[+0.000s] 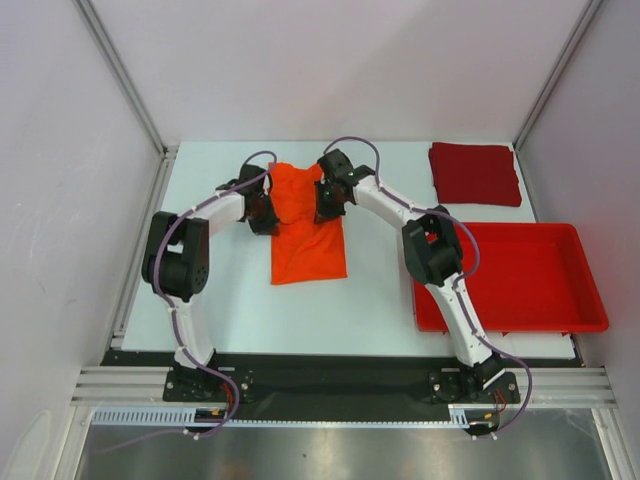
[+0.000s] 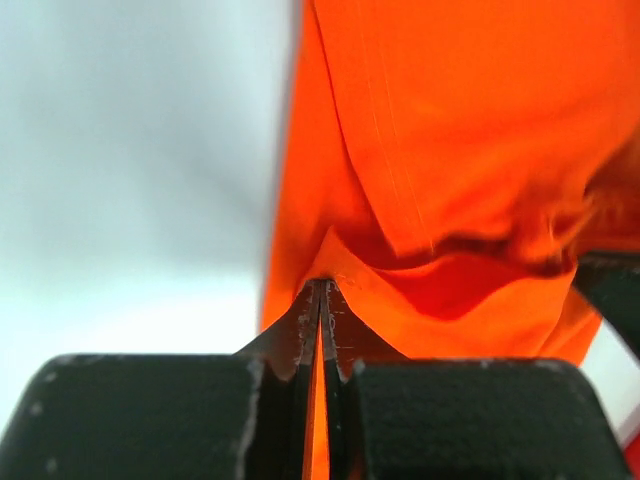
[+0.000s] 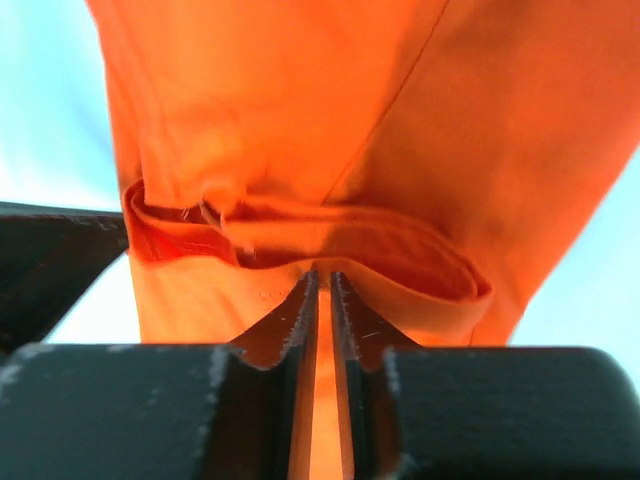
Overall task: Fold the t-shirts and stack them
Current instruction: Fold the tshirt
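Observation:
The orange t-shirt (image 1: 308, 240) lies lengthwise in the middle of the white table, partly folded into a narrow strip. My left gripper (image 1: 268, 210) is at its far left edge, shut on a fold of the orange cloth (image 2: 420, 150), which peaks at the fingertips (image 2: 322, 285). My right gripper (image 1: 322, 205) is over the shirt, in from its right edge. Its jaws (image 3: 322, 275) stand a thin slit apart, with the shirt's doubled hem (image 3: 300, 240) bunched right at their tips. The dark red t-shirt (image 1: 475, 173) lies as a folded square at the back right.
A rigid red tray (image 1: 590, 300) sits at the right, beside the right arm's elbow. White walls and metal frame posts enclose the table on the left, back and right.

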Tool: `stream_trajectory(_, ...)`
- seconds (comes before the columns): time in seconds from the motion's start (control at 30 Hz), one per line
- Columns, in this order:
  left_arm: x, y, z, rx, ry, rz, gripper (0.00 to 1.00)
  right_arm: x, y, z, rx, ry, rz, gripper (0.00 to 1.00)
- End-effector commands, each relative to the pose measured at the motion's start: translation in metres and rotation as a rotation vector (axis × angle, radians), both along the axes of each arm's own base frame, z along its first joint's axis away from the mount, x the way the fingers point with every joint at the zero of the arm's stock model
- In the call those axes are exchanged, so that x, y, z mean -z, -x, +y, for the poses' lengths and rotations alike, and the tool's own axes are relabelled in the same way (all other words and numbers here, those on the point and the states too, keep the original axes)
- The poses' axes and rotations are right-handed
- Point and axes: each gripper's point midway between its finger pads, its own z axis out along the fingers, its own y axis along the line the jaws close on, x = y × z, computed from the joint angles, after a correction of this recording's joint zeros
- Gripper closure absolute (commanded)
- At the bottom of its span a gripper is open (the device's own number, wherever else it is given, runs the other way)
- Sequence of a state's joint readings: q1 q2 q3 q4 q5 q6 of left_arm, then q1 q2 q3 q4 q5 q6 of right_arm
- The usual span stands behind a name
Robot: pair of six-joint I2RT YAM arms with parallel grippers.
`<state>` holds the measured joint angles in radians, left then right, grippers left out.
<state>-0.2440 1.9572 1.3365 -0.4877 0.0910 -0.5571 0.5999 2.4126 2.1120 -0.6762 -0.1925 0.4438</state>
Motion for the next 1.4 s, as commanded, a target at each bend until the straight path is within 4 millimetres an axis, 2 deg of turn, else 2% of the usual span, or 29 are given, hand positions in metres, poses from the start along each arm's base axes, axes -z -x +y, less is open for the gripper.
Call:
stream_trajectory(0.0,-0.009,-0.028,0.001,0.014,0.008,-0.067,0.95,-0.008,-0.018,0.0,0.011,0.01,-0.039,0.84)
stream_trajectory(0.07,-0.01,-0.032,0.001,0.014,0.007,-0.077,0.96,-0.004,-0.023,-0.004,0.018,0.034,-0.039,0.8)
stream_trajectory(0.13,-0.013,-0.032,0.002,0.017,0.004,-0.081,0.95,-0.015,-0.031,-0.013,0.031,0.054,-0.059,0.76)
stream_trajectory(0.23,-0.028,-0.029,0.007,0.014,-0.014,-0.111,0.94,-0.035,-0.039,-0.03,0.059,0.066,-0.092,0.67)
stream_trajectory(0.3,-0.045,-0.027,0.011,0.012,-0.033,-0.139,0.92,-0.056,-0.042,-0.04,0.07,0.065,-0.117,0.63)
stream_trajectory(0.33,-0.05,-0.025,0.013,0.01,-0.038,-0.145,0.9,-0.057,-0.04,-0.045,0.071,0.069,-0.113,0.61)
stream_trajectory(0.4,-0.067,-0.022,0.014,0.01,-0.031,-0.179,0.86,-0.072,-0.034,-0.043,0.039,0.034,-0.13,0.57)
stream_trajectory(0.53,-0.074,-0.014,0.009,0.024,0.006,-0.186,0.74,-0.053,-0.02,-0.047,-0.025,0.053,-0.097,0.52)
stream_trajectory(0.6,-0.072,-0.014,0.005,0.03,0.023,-0.183,0.73,-0.044,-0.019,-0.05,-0.022,0.061,-0.08,0.52)
stream_trajectory(0.8,-0.048,-0.019,-0.009,0.065,0.076,-0.139,0.81,-0.038,-0.028,-0.041,-0.023,0.019,-0.094,0.53)
stream_trajectory(0.83,-0.042,-0.021,-0.011,0.07,0.083,-0.127,0.82,-0.03,-0.029,-0.04,-0.021,0.021,-0.079,0.55)
stream_trajectory(1.03,-0.037,-0.027,-0.015,0.06,0.102,-0.124,0.84,-0.02,-0.026,-0.046,0.0,0.028,-0.048,0.56)
stream_trajectory(1.37,-0.024,-0.029,-0.012,0.05,0.079,-0.095,0.84,-0.004,-0.028,-0.039,0.004,-0.017,-0.008,0.59)
